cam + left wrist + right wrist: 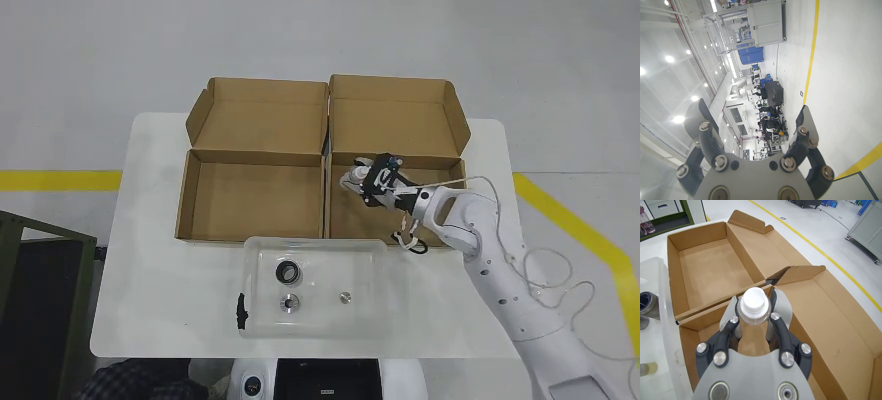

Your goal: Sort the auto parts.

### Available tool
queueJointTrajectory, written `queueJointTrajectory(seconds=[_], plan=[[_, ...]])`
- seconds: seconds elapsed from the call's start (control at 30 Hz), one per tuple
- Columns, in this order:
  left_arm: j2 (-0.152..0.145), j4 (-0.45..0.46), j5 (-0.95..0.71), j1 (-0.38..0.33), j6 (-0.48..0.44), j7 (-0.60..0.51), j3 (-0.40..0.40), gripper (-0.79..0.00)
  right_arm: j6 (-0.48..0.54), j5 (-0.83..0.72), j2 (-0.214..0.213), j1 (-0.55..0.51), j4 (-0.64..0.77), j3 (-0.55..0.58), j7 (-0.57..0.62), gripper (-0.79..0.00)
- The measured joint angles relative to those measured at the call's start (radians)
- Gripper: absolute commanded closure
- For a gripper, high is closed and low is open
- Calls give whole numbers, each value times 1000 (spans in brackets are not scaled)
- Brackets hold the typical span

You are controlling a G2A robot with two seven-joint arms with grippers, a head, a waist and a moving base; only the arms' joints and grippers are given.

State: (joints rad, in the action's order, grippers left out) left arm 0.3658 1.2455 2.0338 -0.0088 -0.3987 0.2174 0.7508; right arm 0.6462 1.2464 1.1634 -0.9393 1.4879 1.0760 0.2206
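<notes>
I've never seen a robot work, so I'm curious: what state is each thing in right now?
Right gripper: shut on the white-capped part.
Left gripper: open, holding nothing.
Left box: open, lid folded back.
Right box: open, lid folded back.
Clear bin: uncovered, metal parts inside.

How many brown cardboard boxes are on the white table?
2. They sit open, side by side, beyond the clear bin: the left box, and the right box under the right gripper, which holds a white-capped part.
</notes>
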Motion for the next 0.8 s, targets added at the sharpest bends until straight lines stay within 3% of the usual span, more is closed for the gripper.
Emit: queueJointTrajectory(seconds=[0.07,0.13,0.47,0.57,0.63,0.67,0.8], plan=[[0,0,0,0,0,0,0,-785,-2,-2,3,9,-19,-10,12,0],[0,0,0,0,0,0,0,-785,-2,-4,5,15,-33,-17,21,-126],[0,0,0,0,0,0,0,-785,1,-1,15,44,-90,-56,50,-274],[0,0,0,0,0,0,0,-785,-2,6,17,47,-101,-62,55,-406],[0,0,0,0,0,0,0,-785,-4,8,18,47,-102,-64,56,-742],[0,0,0,0,0,0,0,-785,-4,8,18,47,-101,-64,56,-785],[0,0,0,0,0,0,0,-785,-9,10,17,45,-80,-58,61,-785]])
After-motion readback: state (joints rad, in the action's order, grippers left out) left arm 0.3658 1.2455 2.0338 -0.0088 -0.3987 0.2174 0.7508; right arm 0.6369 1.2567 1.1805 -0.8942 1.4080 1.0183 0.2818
